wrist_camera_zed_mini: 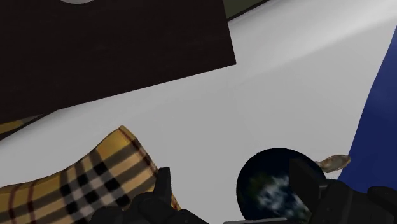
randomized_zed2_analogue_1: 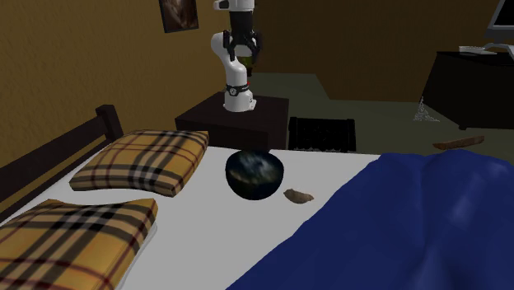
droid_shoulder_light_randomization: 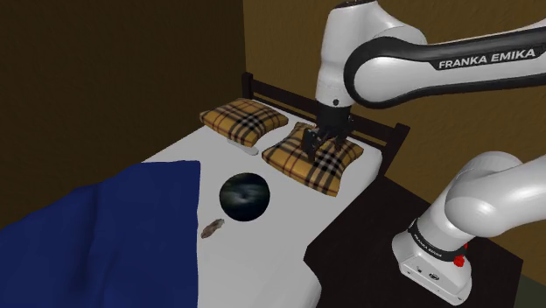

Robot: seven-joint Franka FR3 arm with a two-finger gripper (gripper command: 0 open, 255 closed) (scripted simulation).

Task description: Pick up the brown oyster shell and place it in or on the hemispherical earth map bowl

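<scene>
Jaws apart over sheet beside pillow (droid_shoulder_light_randomization: 287, 158); shell (droid_shoulder_light_randomization: 212, 228) between bowl (droid_shoulder_light_randomization: 244, 195) and blanket (droid_shoulder_light_randomization: 105, 236) edge.

The shell (droid_shoulder_light_randomization: 212, 228) lies on bare sheet (droid_shoulder_light_randomization: 262, 249), open from above. Two things crowd it. The blanket (droid_shoulder_light_randomization: 96, 236) edge rises just beside it on one side, and the bowl (droid_shoulder_light_randomization: 243, 196) stands near on the other, with a narrow strip of sheet between shell and bowl. The bowl's mouth faces up. The gripper (droid_shoulder_light_randomization: 317, 150), fingers apart, hangs over the sheet beside the nearer pillow (droid_shoulder_light_randomization: 312, 162); bare sheet lies between that pillow and the bowl. The second pillow (droid_shoulder_light_randomization: 243, 119) and the headboard (droid_shoulder_light_randomization: 280, 92) sit well apart from the shell.
</scene>
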